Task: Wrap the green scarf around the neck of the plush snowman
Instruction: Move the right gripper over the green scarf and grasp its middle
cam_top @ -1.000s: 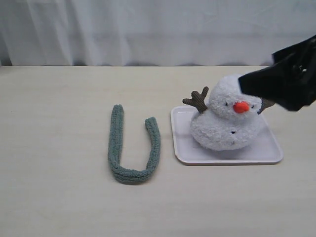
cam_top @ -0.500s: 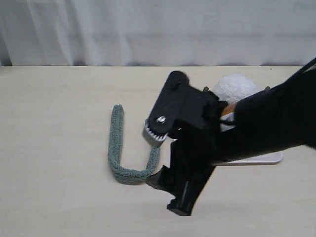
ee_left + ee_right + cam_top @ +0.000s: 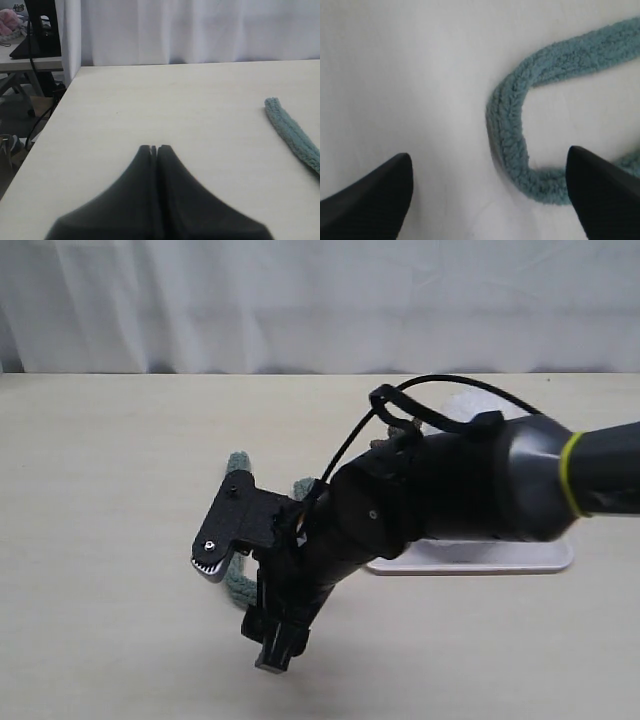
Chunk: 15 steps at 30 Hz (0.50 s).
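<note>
The green scarf (image 3: 237, 468) lies in a U on the table, left of the tray. My right arm reaches across the middle and hides most of it. Above the scarf's bend hangs my right gripper (image 3: 240, 608), open. In the right wrist view the curved scarf (image 3: 510, 125) lies between the spread fingers of that gripper (image 3: 490, 200), nearer one finger (image 3: 605, 195). The plush snowman (image 3: 480, 405) shows only as a white sliver of head and a brown twig arm behind the arm; its neck is hidden. My left gripper (image 3: 154, 148) is shut and empty, with a scarf end (image 3: 292, 135) off to its side.
The white tray (image 3: 480, 558) under the snowman peeks out below my right arm. A white curtain runs behind the table's far edge. The left wrist view shows the table's side edge (image 3: 55, 107), with stands and cables beyond it.
My right arm has swung from over the snowman leftward and down across the table to the scarf's bend, its gripper open. It now covers the snowman. The scarf has not moved.
</note>
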Each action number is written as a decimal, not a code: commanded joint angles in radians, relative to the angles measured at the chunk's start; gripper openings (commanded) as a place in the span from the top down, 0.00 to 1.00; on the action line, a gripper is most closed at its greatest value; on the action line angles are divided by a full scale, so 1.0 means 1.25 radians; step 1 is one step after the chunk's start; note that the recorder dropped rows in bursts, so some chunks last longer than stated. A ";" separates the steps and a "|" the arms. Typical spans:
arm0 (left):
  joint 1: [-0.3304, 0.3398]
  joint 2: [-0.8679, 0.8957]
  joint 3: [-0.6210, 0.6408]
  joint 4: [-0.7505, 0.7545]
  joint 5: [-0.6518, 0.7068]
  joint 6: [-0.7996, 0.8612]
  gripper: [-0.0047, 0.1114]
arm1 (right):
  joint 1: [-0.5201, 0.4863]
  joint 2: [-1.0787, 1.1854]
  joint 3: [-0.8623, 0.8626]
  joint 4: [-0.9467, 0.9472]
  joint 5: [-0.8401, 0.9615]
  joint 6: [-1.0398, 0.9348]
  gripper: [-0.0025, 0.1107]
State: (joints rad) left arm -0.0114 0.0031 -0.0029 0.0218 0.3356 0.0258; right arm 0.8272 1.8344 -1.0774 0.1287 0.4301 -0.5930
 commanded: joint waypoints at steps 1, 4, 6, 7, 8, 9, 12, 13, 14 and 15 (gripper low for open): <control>0.004 -0.002 0.002 -0.004 -0.010 -0.001 0.96 | 0.002 0.061 -0.034 -0.005 -0.019 -0.056 0.29; 0.004 -0.002 0.002 -0.004 -0.010 -0.001 0.96 | 0.002 0.096 -0.038 -0.005 -0.047 -0.071 0.29; 0.004 -0.002 0.002 -0.004 -0.010 -0.001 0.96 | 0.002 0.112 -0.038 -0.005 -0.072 -0.082 0.29; 0.004 -0.002 0.002 -0.004 -0.010 -0.001 0.96 | 0.002 0.116 -0.038 -0.005 -0.080 -0.086 0.29; 0.004 -0.002 0.002 -0.004 -0.010 -0.001 0.96 | 0.002 0.122 -0.038 -0.005 -0.088 -0.088 0.29; 0.004 -0.002 0.002 -0.004 -0.010 -0.001 0.96 | 0.002 0.130 -0.038 -0.005 -0.095 -0.088 0.29; 0.004 -0.002 0.002 -0.004 -0.010 -0.001 0.96 | 0.002 0.146 -0.038 -0.005 -0.091 -0.088 0.34; 0.004 -0.002 0.002 -0.004 -0.010 -0.001 0.96 | 0.002 0.149 -0.038 -0.005 -0.087 -0.088 0.38; 0.004 -0.002 0.002 -0.004 -0.010 -0.001 0.96 | 0.002 0.153 -0.038 -0.005 -0.082 -0.088 0.42; 0.004 -0.002 0.002 -0.004 -0.010 -0.001 0.96 | 0.002 0.155 -0.038 -0.005 -0.079 -0.088 0.47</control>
State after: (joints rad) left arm -0.0114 0.0031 -0.0029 0.0218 0.3356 0.0258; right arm 0.8278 2.0151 -1.1227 0.1301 0.3254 -0.6944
